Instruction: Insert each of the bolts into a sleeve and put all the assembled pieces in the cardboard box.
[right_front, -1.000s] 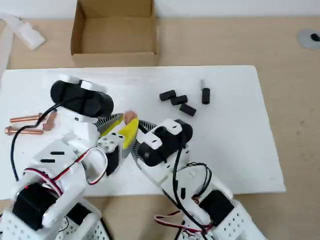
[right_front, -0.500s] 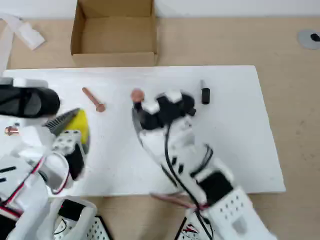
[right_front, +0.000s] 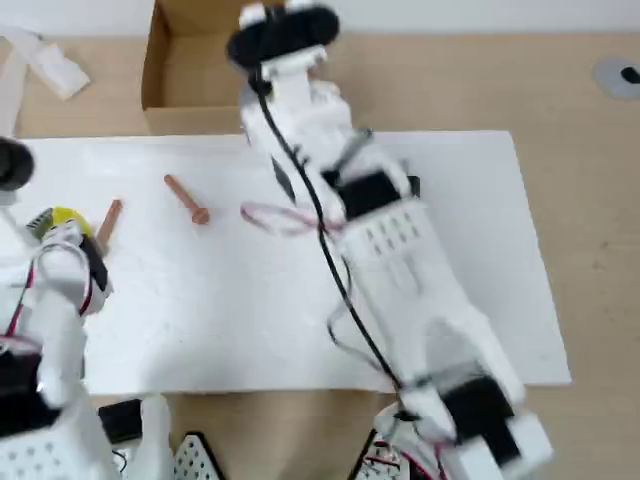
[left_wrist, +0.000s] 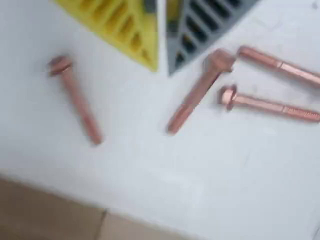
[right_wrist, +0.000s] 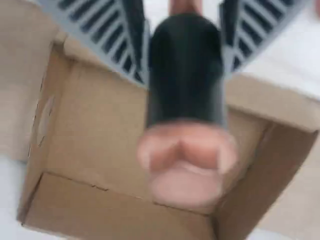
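Closest to me, my left pincer (left_wrist: 162, 62) hangs low over the white board (left_wrist: 150, 170), its yellow and grey fingers almost together with nothing between them. Four copper bolts lie flat on the board below it. One loose bolt (left_wrist: 77, 102) lies apart from the rest, a second bolt (left_wrist: 197, 90) lies just beside the grey fingertip, and a third bolt (left_wrist: 277, 62) and fourth bolt (left_wrist: 270, 104) lie side by side past that.

Farther out, the right arm stretches across the board to the cardboard box (right_front: 190, 70) on the far part of the tabletop (right_front: 580, 200). My right pincer (right_wrist: 185, 75) is clamped on the black sleeve (right_wrist: 184, 100) of an assembled piece, which hangs above the open box. The piece's long axis runs crosswise to the fingers. Its bolt head (right_wrist: 186, 160) points out towards the wrist camera, and a bit of copper shank shows at the sleeve's other end.

I judge the step to be the drop into the box. From above, the pincer sits over the box's right-hand part, close to that wall, so I'd shift towards the middle first. I grip only the sleeve and the head sticks out of it towards the wrist camera, so the bolt may slide out. I'd therefore go low into the box before parting the fingers, so that bolt and sleeve land together
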